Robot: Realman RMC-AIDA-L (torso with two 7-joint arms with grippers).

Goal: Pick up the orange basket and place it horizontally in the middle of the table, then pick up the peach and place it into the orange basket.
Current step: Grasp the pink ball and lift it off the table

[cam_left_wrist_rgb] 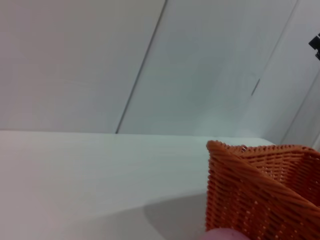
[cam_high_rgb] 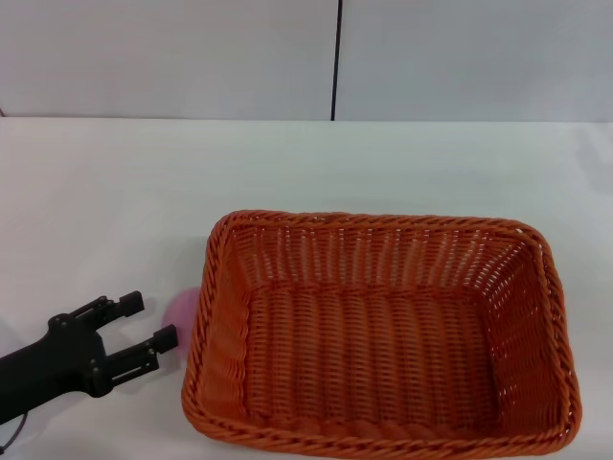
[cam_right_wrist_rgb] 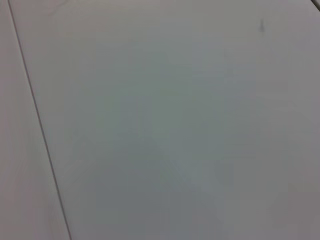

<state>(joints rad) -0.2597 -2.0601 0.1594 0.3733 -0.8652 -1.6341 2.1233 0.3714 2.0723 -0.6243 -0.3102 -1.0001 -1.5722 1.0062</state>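
Note:
The orange basket [cam_high_rgb: 383, 331] lies lengthwise across the white table [cam_high_rgb: 96, 192], its opening up and nothing inside. Tucked against its left outer wall is the pink peach [cam_high_rgb: 182, 309], partly hidden by the rim. My left gripper [cam_high_rgb: 148, 326] is open just left of the peach, one finger on each side of its near edge, not touching it as far as I can see. In the left wrist view a corner of the basket [cam_left_wrist_rgb: 260, 195] fills the lower right and a sliver of the peach [cam_left_wrist_rgb: 225, 234] shows at the bottom edge. The right gripper is out of view but for its tip at the upper right edge of the left wrist view.
A grey wall with a dark vertical seam [cam_high_rgb: 336, 57] stands behind the table's far edge. The right wrist view shows only a plain grey panel with a thin seam [cam_right_wrist_rgb: 37, 130].

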